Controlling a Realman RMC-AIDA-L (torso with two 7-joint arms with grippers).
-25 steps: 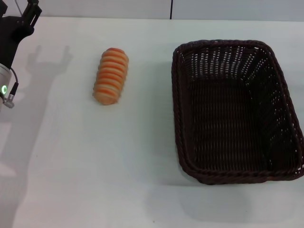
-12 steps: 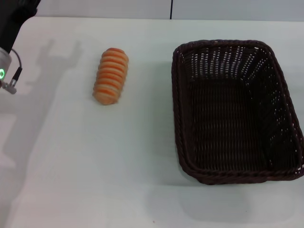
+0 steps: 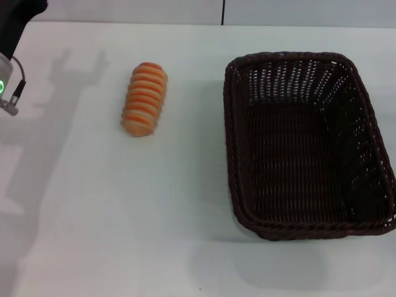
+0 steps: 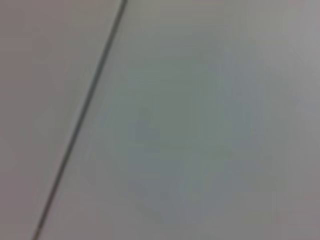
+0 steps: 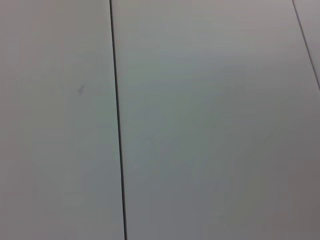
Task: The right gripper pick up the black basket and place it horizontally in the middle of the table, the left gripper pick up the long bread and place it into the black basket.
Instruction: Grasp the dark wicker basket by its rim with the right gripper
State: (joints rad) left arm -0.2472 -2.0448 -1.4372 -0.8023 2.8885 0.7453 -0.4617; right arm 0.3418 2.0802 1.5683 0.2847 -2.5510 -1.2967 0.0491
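Observation:
The black basket [image 3: 307, 143] stands empty on the right half of the white table [image 3: 124, 216], its long side running from front to back. The long bread [image 3: 144, 99], tan with orange ridges, lies on the table's left-centre, well apart from the basket. My left gripper [image 3: 21, 12] is at the far left corner; only its black body and the silver wrist with a green light [image 3: 2, 86] show, left of the bread and apart from it. My right gripper is out of view. Both wrist views show only a plain pale surface.
The table's far edge meets a pale wall with a dark vertical seam [image 3: 223, 12]. The left arm's shadow falls on the table beside the bread. A dark seam line crosses the left wrist view [image 4: 85, 110] and the right wrist view [image 5: 117, 125].
My left arm has moved away toward the far left corner, and its claws have gone out past the top edge of the head view. The bread and basket have not moved.

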